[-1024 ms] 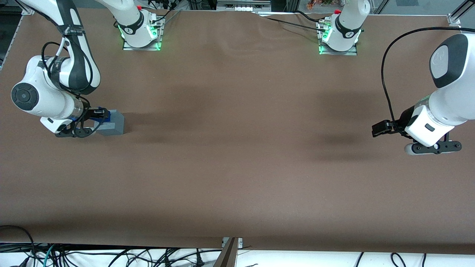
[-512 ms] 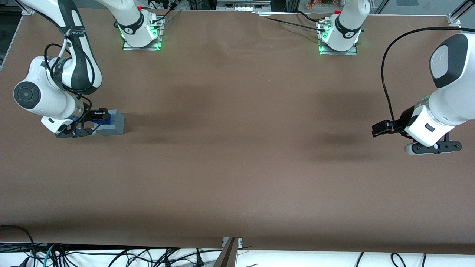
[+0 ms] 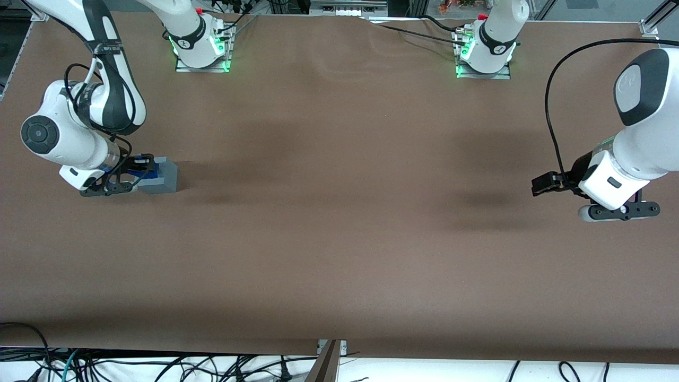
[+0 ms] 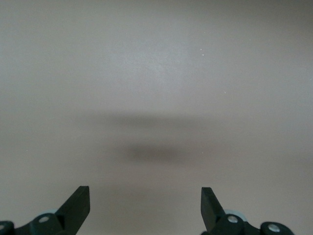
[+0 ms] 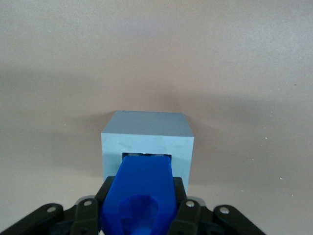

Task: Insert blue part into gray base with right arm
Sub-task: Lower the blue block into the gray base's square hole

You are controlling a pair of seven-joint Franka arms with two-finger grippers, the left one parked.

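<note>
Blue part [image 5: 139,193] in closed pincer [image 5: 142,208]

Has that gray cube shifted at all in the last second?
No. The gray base sits at the same spot on the table; the gripper holds the blue part.

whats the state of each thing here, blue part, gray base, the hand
blue part: held between the hand's fingers, its leading end entering the hollow of the gray base, not yet fully in
gray base: resting on the table toward the working arm's end, hollow partly filled by the blue part
hand: shut on the blue part, right at the gray base
</note>
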